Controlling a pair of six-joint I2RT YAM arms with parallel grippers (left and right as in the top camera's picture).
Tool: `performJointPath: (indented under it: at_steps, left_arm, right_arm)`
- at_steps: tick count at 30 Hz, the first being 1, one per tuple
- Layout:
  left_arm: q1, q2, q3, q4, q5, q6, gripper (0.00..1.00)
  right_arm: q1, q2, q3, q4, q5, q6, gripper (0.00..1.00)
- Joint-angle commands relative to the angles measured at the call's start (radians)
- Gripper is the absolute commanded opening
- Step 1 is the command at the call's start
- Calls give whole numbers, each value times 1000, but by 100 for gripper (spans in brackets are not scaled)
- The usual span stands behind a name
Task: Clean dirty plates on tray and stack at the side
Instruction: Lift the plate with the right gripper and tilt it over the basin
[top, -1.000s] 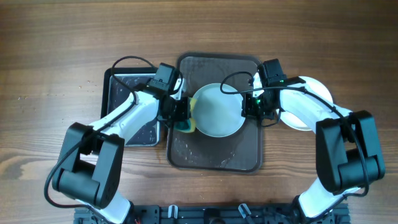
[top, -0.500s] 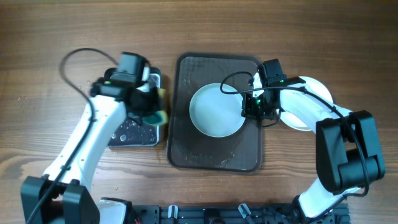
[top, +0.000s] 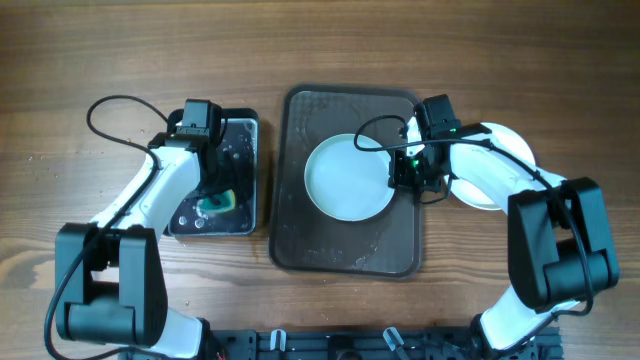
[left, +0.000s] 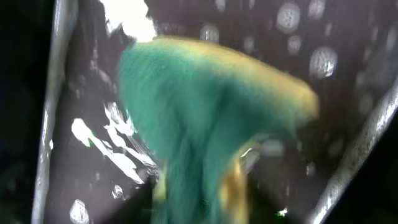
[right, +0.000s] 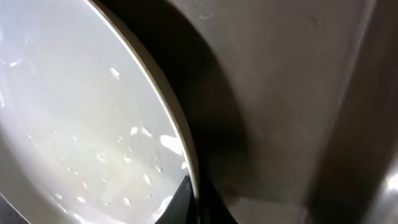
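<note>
A brown wood-grain table (top: 100, 60) fills the overhead view, and no more of the room shows. The right gripper (top: 403, 178) is pinched narrow on the rim of one wet white plate (top: 345, 180). The rest of that plate spreads away from its jaws across the dark brown tray (top: 345, 255), whose bare floor glistens. On the far side of those jaws, under the right arm, more plates (top: 512, 143) sit on the table beside the tray. The left gripper (top: 207, 180) hangs over the small black tray (top: 240, 140), its basin beaded with water. A green and yellow sponge (top: 217, 202) lies between its jaws. The blurred wrist view does not show how wide they stand, or whether they touch the sponge.
</note>
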Motion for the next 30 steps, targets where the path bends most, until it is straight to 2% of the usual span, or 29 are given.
performJointPath:
  at_steps: [1,4,7,11,17,23,27,30]
  left_arm:
    - [18,-88,55,-43,119,-4,77]
    - [50,-175,77,-62,200,-5,88]
    - [97,-276,86,-88,212,-12,93]
    - [174,-427,86,-109,219,-35,100]
    - [212,-624,86,-120,231,-37,100]
    - [212,-723,86,-162,230,-37,100]
    - [212,-735,86,-177,231,-37,100]
    - [212,-734,86,-196,230,-37,100]
  right_arm:
    - [0,-45,69,-91,70,-31,4]
    - [30,-108,185,-231,74,-89,4]
    - [94,-118,333,-384,81,-108,4]
    - [212,-107,481,-426,81,-68,4]
    - [371,-28,534,-227,119,39,4]
    - [436,91,540,-10,137,62,4]
    - [484,116,546,109,274,68,4]
    - [521,116,590,113,410,56,4]
